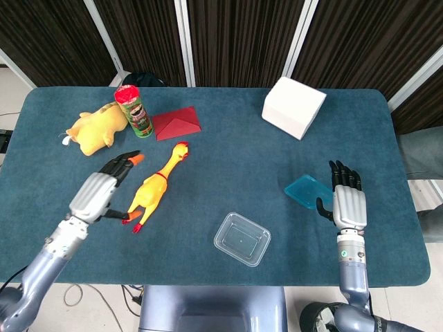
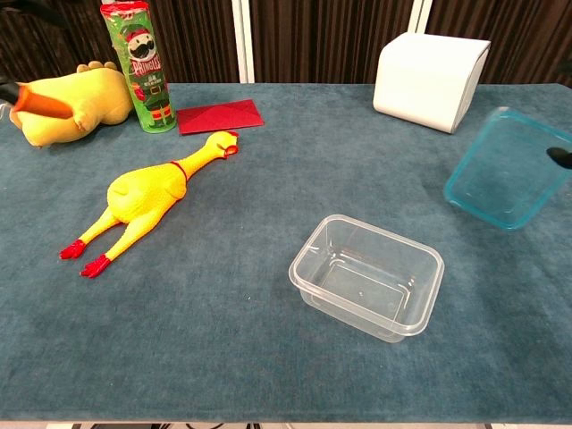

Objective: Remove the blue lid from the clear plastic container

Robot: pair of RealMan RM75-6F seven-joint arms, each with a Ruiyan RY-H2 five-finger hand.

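The clear plastic container [image 1: 242, 238] stands uncovered near the table's front edge, seen close up as the same container [image 2: 366, 277] in the chest view. The blue lid [image 1: 308, 189] lies to its right, apart from it; the chest view shows this lid [image 2: 509, 168] low over the cloth. My right hand [image 1: 348, 205] is beside the lid's right edge with its fingers stretched out straight, the thumb at the lid's rim. My left hand [image 1: 100, 192] is far left, fingers apart, holding nothing. The chest view shows only an orange fingertip [image 2: 40, 101] of it.
A yellow rubber chicken [image 1: 156, 187] lies just right of my left hand. Behind it are a green chips can [image 1: 135, 111], a yellow plush toy [image 1: 95, 128] and a red folded card [image 1: 176, 123]. A white box [image 1: 293, 106] sits at the back right.
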